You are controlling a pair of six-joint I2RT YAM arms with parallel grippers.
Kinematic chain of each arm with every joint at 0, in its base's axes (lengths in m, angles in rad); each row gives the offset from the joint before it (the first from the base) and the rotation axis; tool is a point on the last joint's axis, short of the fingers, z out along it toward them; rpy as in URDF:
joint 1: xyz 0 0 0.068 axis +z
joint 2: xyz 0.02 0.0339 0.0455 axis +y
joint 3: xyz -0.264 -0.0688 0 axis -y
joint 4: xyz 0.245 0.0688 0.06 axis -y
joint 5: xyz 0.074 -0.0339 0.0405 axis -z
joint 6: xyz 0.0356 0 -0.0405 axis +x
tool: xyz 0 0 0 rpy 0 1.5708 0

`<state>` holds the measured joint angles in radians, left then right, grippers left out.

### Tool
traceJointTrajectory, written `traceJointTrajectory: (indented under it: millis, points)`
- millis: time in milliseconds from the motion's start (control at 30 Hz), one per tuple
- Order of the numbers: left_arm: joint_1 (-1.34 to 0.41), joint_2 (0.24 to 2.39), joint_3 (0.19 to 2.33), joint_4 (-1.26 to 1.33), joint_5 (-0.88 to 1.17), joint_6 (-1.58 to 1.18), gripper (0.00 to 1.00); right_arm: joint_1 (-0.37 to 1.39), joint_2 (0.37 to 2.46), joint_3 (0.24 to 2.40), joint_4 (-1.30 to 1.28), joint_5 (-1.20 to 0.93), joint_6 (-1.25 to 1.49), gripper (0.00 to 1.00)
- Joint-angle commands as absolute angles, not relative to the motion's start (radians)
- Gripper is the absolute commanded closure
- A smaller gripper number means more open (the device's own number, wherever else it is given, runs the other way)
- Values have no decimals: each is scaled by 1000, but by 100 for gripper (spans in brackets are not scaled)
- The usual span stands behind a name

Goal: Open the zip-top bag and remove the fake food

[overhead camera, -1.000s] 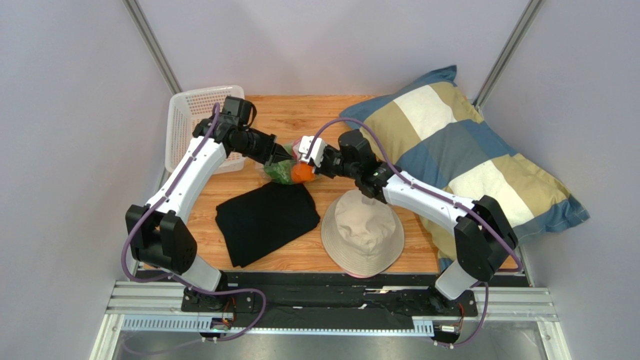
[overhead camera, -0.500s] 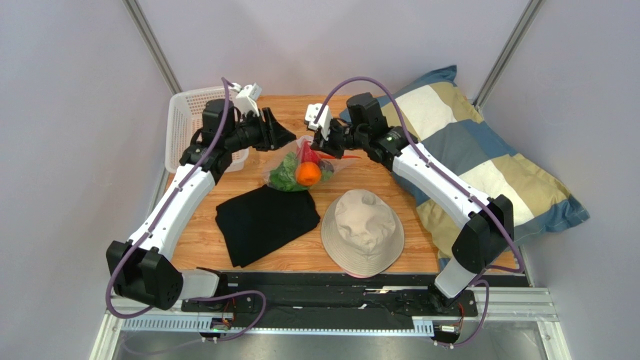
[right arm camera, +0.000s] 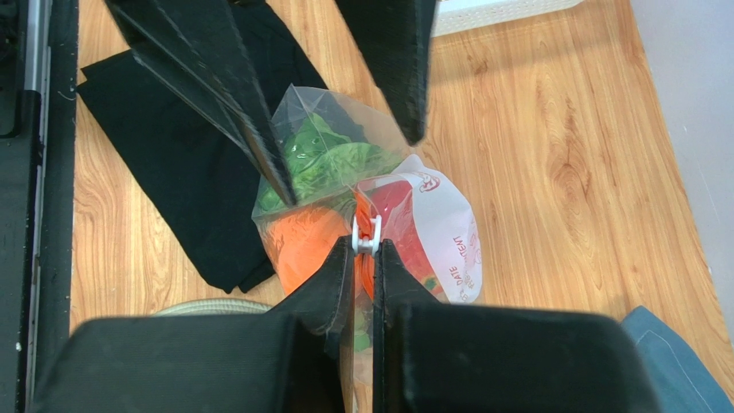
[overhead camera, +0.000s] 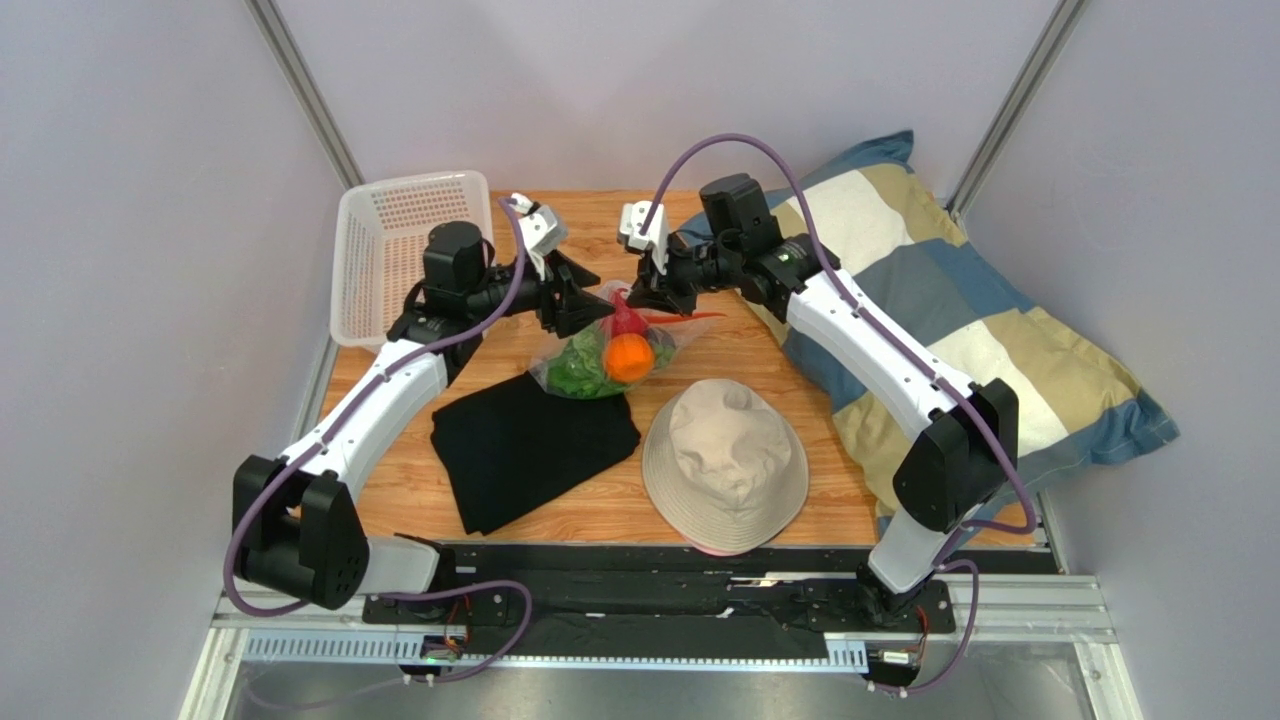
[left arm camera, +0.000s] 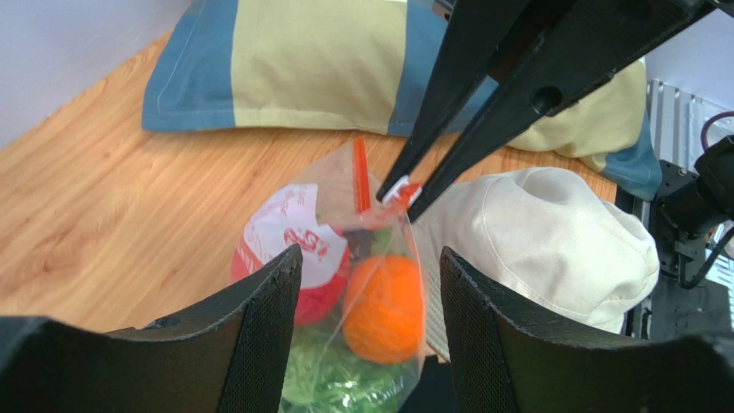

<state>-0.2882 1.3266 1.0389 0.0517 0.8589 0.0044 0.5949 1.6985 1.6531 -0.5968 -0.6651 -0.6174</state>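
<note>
We judge the zip-top bag, hanging above the wooden table between both arms, limp, slippery and light around its fake food. Our left gripper gapes empty. Our right gripper pinches the white tab on the zip strip, the firmest hold.

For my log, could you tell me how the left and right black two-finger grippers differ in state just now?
The left gripper is open, straddling the clear crinkly zip-top bag; the right gripper is shut, pinching the bag's white zip slider. Both meet at the bag's zip end.
</note>
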Motion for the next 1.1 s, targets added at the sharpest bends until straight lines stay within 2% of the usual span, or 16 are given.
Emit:
traceJointTrajectory:
  millis: [0,300,500,600,767,867,900,967,1000,1067]
  points:
    - [-339,1335,1026,213,895,30,10,595,1709,1703,-600,-722,-617,100]
    - [-376,1356,976,178,730,242,11,595,1726,1769,-621,-765,-592,100]
    - [-376,1408,1023,69,703,394,15,594,1730,1793,-649,-766,-601,100]
    - [-376,1419,1009,130,724,374,16,594,1729,1796,-655,-788,-595,100]
    - [-376,1476,1031,184,753,330,25,595,1738,1819,-686,-807,-592,100]
    - [-376,1488,1043,207,782,302,47,594,1746,1833,-703,-815,-586,100]
    - [-376,1496,1049,204,788,296,65,595,1749,1833,-704,-813,-586,100]
    - [-376,1496,1065,203,808,287,78,595,1750,1832,-704,-804,-580,100]
    - [-376,1497,1072,201,821,279,90,595,1753,1833,-706,-801,-577,100]
    - [-376,1493,1080,198,836,252,100,594,1753,1833,-698,-776,-555,100]
